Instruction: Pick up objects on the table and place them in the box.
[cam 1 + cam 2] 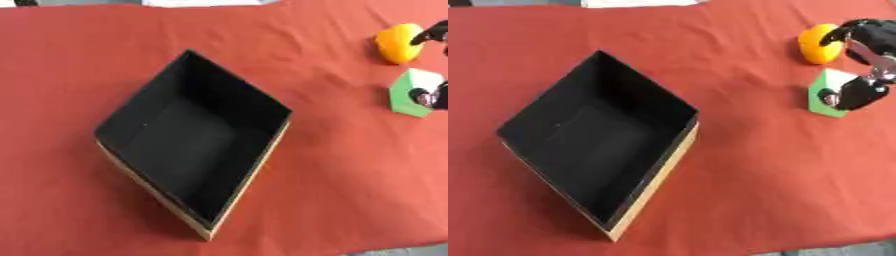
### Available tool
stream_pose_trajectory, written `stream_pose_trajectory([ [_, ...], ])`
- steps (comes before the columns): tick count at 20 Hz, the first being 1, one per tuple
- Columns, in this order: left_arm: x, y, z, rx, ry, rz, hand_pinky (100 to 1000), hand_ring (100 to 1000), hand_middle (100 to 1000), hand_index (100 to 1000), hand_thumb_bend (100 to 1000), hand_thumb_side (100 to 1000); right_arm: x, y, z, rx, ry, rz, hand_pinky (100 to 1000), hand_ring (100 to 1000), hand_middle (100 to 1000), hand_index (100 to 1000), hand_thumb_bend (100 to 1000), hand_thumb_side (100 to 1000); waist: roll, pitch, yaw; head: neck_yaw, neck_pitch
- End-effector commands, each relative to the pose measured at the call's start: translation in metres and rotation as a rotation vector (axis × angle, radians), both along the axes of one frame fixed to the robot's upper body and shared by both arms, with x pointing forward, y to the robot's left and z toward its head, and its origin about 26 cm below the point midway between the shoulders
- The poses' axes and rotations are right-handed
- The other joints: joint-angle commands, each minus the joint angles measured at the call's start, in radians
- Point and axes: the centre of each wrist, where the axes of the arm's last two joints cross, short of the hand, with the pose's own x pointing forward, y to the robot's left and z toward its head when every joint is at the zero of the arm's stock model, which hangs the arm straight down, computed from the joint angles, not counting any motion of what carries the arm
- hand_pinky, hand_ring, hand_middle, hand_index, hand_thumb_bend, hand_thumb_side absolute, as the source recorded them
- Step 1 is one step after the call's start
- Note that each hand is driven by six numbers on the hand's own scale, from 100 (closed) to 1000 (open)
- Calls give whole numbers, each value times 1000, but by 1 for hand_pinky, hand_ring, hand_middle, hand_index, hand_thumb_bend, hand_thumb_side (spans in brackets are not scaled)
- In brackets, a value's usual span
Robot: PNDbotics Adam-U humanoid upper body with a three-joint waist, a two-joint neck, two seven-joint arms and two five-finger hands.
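Progress looks close to nil, judging from how things lie: the box [188,150] shows a bare black interior, with nothing in it, and 2 objects sit on the red cloth of the table [350,190] well apart from it, toward the robot's right. So both picks and both placements appear to be left.

The orange object [815,44], rounded, lies farthest back on the right. Just nearer than it sits the green block [826,94], a faceted piece with a pale top face. It lies flat, pale face up; it has no clear long axis, and one of its corners points toward the box.

The right hand [866,60] comes in from the right edge and spans both pieces. One finger reaches over the orange object's right side, and another fingertip shows in front of the green block's middle. The fingers are spread wide and seem to close on nothing yet; which piece they are meant for I cannot tell. The left hand is out of sight in both views.

The box sits askew like a diamond, its long axis running from the far side toward the near right, open top up.
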Motion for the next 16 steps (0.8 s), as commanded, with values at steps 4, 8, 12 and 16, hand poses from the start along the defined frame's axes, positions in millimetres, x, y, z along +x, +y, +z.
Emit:
stream_pose_trajectory([
  [4, -3, 3, 11, 33, -33, 13, 535, 806, 685, 813, 100, 573, -4, -1, 19, 15, 2, -57, 963, 1000, 874, 918, 352, 100, 1, -9, -3, -22, -16],
  [8, -3, 3, 11, 36, -33, 13, 534, 806, 685, 813, 100, 573, -4, -2, 21, 29, 28, -74, 964, 1000, 877, 925, 351, 100, 3, -6, -6, -24, -18],
  [12, -3, 4, 11, 37, -32, 13, 534, 807, 685, 812, 100, 574, -4, -2, 21, 29, 47, -74, 969, 1000, 892, 940, 401, 100, 4, -5, -8, -24, -17],
  [16, -4, 4, 10, 43, -24, 18, 533, 808, 685, 813, 100, 575, -1, -4, 24, 26, 138, -45, 973, 1000, 901, 944, 437, 100, 5, -5, -25, -21, -9],
])
